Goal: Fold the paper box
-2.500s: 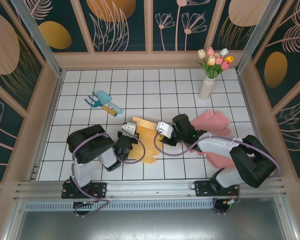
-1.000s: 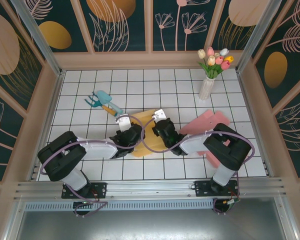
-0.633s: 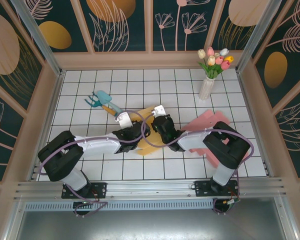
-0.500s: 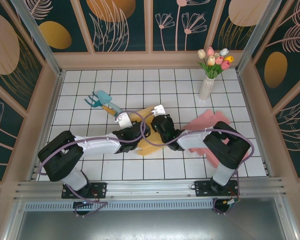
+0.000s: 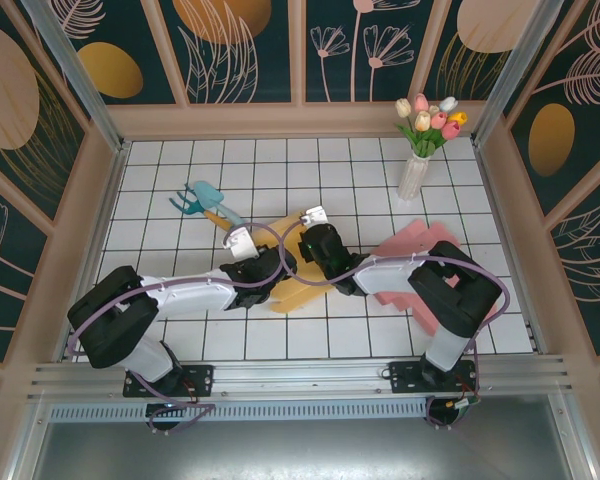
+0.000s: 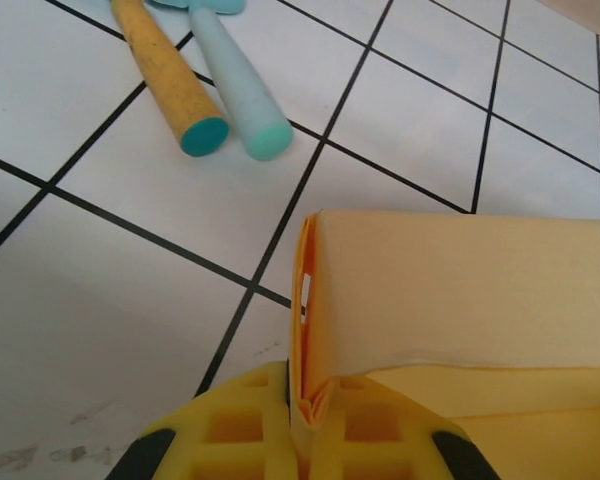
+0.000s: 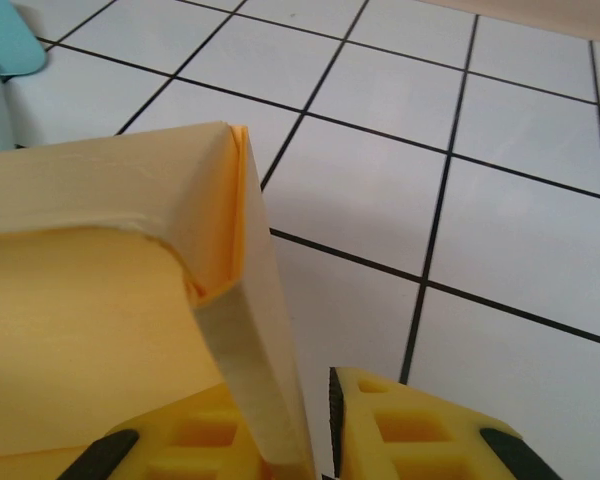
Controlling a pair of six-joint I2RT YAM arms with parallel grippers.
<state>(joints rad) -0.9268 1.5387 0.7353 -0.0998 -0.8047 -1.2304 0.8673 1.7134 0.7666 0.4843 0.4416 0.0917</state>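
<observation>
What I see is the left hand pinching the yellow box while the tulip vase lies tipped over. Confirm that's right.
Wrong on the tulip vase: it stands upright, as the top external view shows. The left hand does pinch the yellow box.

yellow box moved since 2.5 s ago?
Yes. The yellow box has shifted toward the far wall; its far edge is now about level with the handle ends of the garden tools.
</observation>
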